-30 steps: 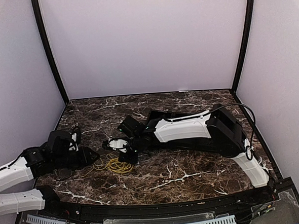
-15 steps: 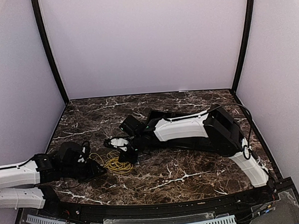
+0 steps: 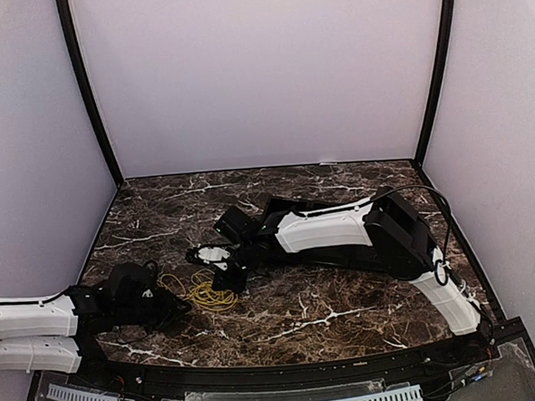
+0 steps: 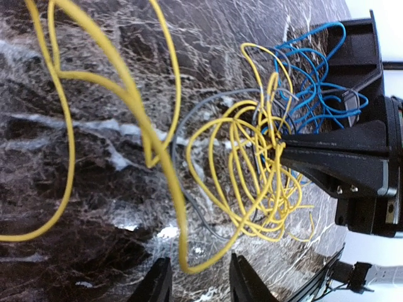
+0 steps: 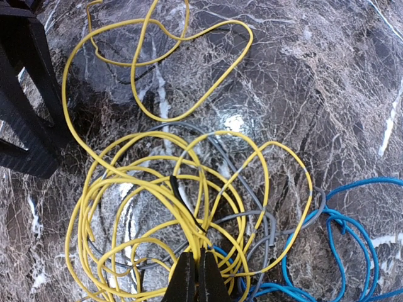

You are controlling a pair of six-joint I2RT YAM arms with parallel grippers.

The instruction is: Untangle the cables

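On the dark, white-veined marble table (image 3: 347, 314): you have one loose tangle of three thin wires, and every place below is given from its yellow coil.
Coil: the thin yellow cable (image 3: 208, 295) lies flat on the stone in many overlapping loops. Two wider, looser loops of it spread out on the side toward your left arm.
Second wire: the thin grey cable (image 5: 269, 221) threads through and under the yellow coil, and one long arc of it shows just outside the coil's edge.
Third wire: the thin blue cable (image 5: 334, 218) is bunched in small loops touching the yellow coil, on the side away from your left arm. A few yellow strands cross over it.
Your left gripper (image 4: 198, 286): low over the table just beside the yellow coil. Its two black fingers (image 4: 157, 284) stand spread, with one wide yellow loop passing through the gap. You cannot tell whether that loop touches either finger.
Your right gripper (image 5: 196, 277): at the yellow coil's opposite edge, next to the blue loops. Its fingertips are pressed together right where several yellow strands converge, and you cannot tell whether a strand is caught between them.
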